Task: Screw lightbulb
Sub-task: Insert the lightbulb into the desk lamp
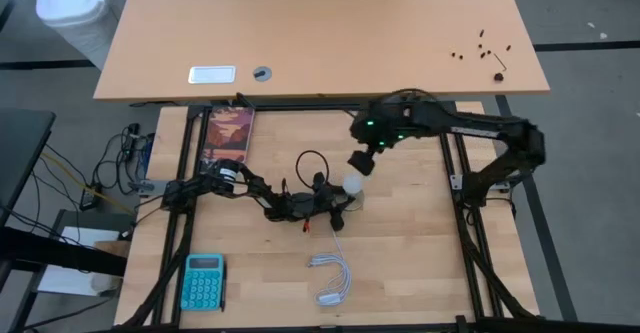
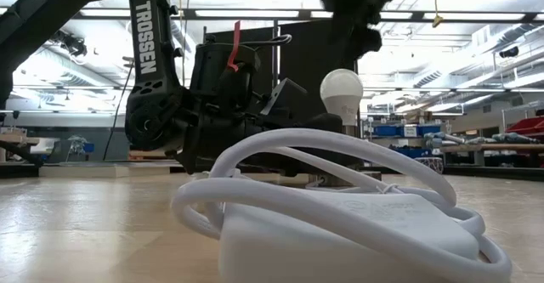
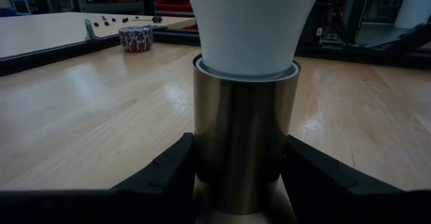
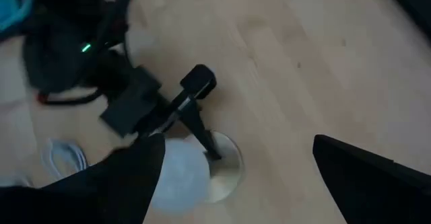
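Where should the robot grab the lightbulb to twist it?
Probably on the round white glass of the lightbulb, coming straight down from above. It stands upright in the metal socket, which the left gripper clamps low down, so only the dome is free. The right gripper hovers open above it.

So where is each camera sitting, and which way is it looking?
High view: above the table, looking straight down; both arms show, with the right gripper open above the lightbulb.
Low view: at tabletop height, looking level across a white cable to the lightbulb; the left arm shows.
Left wrist view: on the left arm, facing the metal socket gripped between its own fingers.
Right wrist view: on the right arm, looking down past its spread fingers.
All four views show the lightbulb.
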Robot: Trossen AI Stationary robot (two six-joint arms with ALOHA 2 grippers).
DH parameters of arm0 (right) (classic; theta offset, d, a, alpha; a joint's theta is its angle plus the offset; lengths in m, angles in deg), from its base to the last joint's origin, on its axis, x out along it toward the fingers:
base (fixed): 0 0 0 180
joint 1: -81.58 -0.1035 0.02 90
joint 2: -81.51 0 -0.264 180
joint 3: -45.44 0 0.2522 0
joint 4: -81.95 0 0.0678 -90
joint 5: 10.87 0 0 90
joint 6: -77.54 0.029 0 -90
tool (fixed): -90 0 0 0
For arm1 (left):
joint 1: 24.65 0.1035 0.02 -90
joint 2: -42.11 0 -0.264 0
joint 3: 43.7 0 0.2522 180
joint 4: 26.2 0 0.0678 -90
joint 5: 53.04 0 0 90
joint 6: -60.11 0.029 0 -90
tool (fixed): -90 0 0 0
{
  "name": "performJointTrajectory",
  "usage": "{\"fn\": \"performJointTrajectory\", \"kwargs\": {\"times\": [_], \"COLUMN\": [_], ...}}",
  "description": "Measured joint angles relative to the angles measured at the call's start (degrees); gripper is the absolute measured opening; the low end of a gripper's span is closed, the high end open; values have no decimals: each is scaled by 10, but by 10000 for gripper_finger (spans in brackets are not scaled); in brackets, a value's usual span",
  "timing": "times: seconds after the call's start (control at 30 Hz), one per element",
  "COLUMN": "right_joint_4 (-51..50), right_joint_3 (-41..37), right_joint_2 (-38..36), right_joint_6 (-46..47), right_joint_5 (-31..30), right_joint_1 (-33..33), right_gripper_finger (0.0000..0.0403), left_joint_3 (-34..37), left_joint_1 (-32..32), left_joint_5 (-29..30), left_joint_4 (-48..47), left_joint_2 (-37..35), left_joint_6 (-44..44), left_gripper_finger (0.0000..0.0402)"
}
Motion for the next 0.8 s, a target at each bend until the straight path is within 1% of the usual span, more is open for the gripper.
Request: {"fn": "performJointTrajectory", "kwargs": {"times": [0.1, 0.27, 0.33, 0.43, 0.6, 0.67, 0.8], "right_joint_4": [62, 245, 298, 355, 455, 506, 531], "right_joint_3": [-77, -272, -340, -420, -512, -528, -529], "right_joint_2": [-64, -179, -207, -233, -235, -229, -211], "right_joint_6": [-30, 10, 26, 37, 30, 9, -16], "right_joint_5": [-2, 4, 8, 12, 12, 11, -8], "right_joint_1": [-13, -27, -35, -51, -72, -81, -91], "right_gripper_finger": [378, 357, 351, 346, 346, 346, 345], "left_joint_3": [0, 0, 0, 0, 0, 0, 0], "left_joint_1": [0, 0, 0, 0, 0, 0, 0], "left_joint_5": [0, 0, 0, 0, 0, 0, 0], "left_joint_4": [0, 0, 0, 0, 0, 0, 0], "left_joint_2": [0, 0, 0, 0, 0, 0, 0], "left_joint_6": [0, 0, 0, -2, -10, -10, -9], "left_gripper_finger": [198, 198, 198, 198, 198, 198, 198]}}
